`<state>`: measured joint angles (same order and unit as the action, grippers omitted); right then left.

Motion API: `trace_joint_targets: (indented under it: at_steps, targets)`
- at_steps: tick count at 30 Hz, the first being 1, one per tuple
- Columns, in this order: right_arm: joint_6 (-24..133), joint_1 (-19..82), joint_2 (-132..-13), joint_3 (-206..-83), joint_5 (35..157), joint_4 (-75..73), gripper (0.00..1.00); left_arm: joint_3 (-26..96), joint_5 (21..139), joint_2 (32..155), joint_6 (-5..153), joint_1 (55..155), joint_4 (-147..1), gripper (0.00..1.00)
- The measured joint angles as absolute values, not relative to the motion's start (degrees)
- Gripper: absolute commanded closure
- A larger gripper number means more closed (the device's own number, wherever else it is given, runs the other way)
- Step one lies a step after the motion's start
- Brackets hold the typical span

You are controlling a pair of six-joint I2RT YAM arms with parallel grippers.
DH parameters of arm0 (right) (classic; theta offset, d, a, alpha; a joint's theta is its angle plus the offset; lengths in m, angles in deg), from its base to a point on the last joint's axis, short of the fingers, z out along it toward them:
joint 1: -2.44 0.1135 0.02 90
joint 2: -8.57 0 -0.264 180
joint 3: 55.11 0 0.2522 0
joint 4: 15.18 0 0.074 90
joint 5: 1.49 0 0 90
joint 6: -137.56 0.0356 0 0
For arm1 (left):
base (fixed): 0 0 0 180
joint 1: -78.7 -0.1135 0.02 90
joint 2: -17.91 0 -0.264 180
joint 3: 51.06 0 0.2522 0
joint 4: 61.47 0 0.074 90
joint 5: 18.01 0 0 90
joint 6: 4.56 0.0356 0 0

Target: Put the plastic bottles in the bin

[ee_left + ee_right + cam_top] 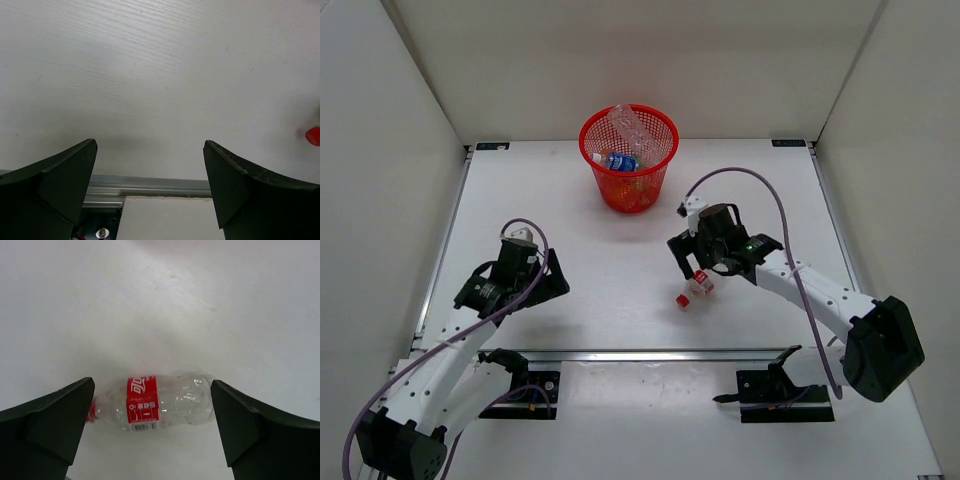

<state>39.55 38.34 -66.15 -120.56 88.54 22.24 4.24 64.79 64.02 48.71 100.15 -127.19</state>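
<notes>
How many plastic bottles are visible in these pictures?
3. A red-label bottle lies on the table under the open right pincer; a clear bottle and a blue-label bottle are in the bin. More may be hidden there.

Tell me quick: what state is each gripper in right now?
Left gripper: open, holding nothing.
Right gripper: open, fingers either side of the red-label bottle lying on the table, not clamped on it.

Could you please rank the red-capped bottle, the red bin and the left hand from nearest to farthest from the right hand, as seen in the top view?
1. Red-capped bottle, lying just beneath the right hand.
2. Red bin, toward the far wall.
3. Left hand, across on the left side.
</notes>
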Motion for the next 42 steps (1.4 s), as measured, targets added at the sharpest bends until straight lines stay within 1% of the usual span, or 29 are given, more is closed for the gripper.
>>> trace_joint_targets:
  at_steps: [4, 9, 12, 13, 16, 17, 20, 22, 23, 24, 25, 27, 28, 29, 30, 32, 33, 35, 36, 37, 38, 39, 42]
  targets:
    - [55.05, 36.57, -63.50, -119.27, 80.61, 21.76, 0.01, 3.35, 66.91, 63.98, 48.40, 100.13, -126.28, 0.02]
    - [71.02, 28.44, -65.47, -119.66, 75.28, 25.19, 0.01, 3.35, 67.23, 66.01, 49.19, 100.11, -125.97, 0.02]
    - [78.24, 30.62, -69.77, -121.39, 72.00, 27.75, 0.01, 3.35, 67.74, 66.12, 49.69, 99.65, -125.95, 0.02]
    - [80.29, 31.28, -71.26, -121.82, 71.95, 27.99, 0.01, 3.35, 67.91, 66.10, 49.80, 99.63, -125.95, 0.01]
    - [86.54, 32.83, -75.13, -121.56, 72.48, 27.80, 0.01, 3.35, 68.06, 66.10, 50.07, 99.49, -125.95, 0.02]
    - [88.29, 33.22, -75.79, -121.06, 72.41, 27.88, 0.00, 3.35, 68.13, 66.08, 50.09, 99.49, -125.95, 0.02]
    - [92.46, 34.08, -76.73, -119.77, 71.41, 28.69, 0.02, 3.35, 68.15, 65.97, 50.28, 99.47, -125.99, 0.01]
    - [94.04, 34.38, -76.99, -118.68, 71.12, 28.47, 0.13, 3.35, 68.15, 65.81, 50.52, 99.41, -126.01, 0.01]
    - [94.47, 34.42, -77.14, -118.22, 71.21, 28.36, 0.15, 3.35, 68.15, 65.77, 50.70, 99.36, -126.04, 0.02]
    - [94.96, 34.49, -77.47, -117.87, 71.23, 28.14, 0.15, 3.35, 68.11, 65.79, 50.79, 99.30, -126.06, 0.01]
    - [95.24, 34.42, -77.93, -117.80, 71.28, 28.04, 0.20, 3.35, 68.09, 65.84, 50.98, 99.21, -126.12, 0.01]
    - [95.37, 34.36, -79.06, -117.85, 71.28, 27.36, 0.38, 3.37, 68.06, 65.86, 51.16, 99.06, -126.21, 0.01]
    - [95.35, 34.58, -79.48, -118.09, 71.12, 27.23, 0.53, 3.37, 68.04, 65.86, 51.25, 99.06, -126.21, 0.01]
    - [94.91, 34.67, -79.74, -118.57, 70.86, 27.20, 0.62, 3.43, 68.02, 65.86, 51.38, 99.04, -126.25, 0.02]
    - [94.50, 34.73, -80.20, -119.51, 70.69, 27.34, 0.66, 3.57, 67.96, 65.92, 51.51, 99.04, -126.28, 0.01]
    - [92.90, 34.97, -81.27, -122.44, 70.44, 27.97, 0.67, 3.83, 67.96, 66.01, 51.77, 98.86, -126.25, 0.01]
    - [91.24, 35.01, -81.75, -124.62, 70.27, 28.36, 0.69, 3.94, 67.93, 66.01, 51.86, 98.75, -126.23, 0.02]
    - [86.19, 34.99, -82.12, -130.26, 69.83, 28.56, 0.68, 4.07, 67.96, 66.01, 52.03, 98.31, -126.17, 0.01]
    - [83.61, 34.99, -82.10, -133.10, 69.70, 28.14, 0.70, 4.09, 67.96, 66.01, 52.08, 98.18, -126.15, 0.01]
    - [80.46, 34.97, -82.10, -136.75, 69.53, 27.60, 0.69, 4.09, 67.96, 66.01, 52.12, 98.14, -126.12, 0.01]
    - [77.05, 34.93, -82.10, -140.42, 69.57, 26.35, 0.68, 4.09, 67.96, 66.01, 52.12, 98.05, -126.08, 0.01]
    - [73.69, 34.84, -82.08, -144.05, 69.70, 24.56, 0.70, 4.09, 67.98, 66.01, 52.14, 97.92, -125.99, 0.01]
    - [63.63, 34.34, -81.97, -152.82, 70.77, 16.30, 0.68, 3.94, 68.13, 66.01, 52.10, 97.42, -125.51, 0.01]
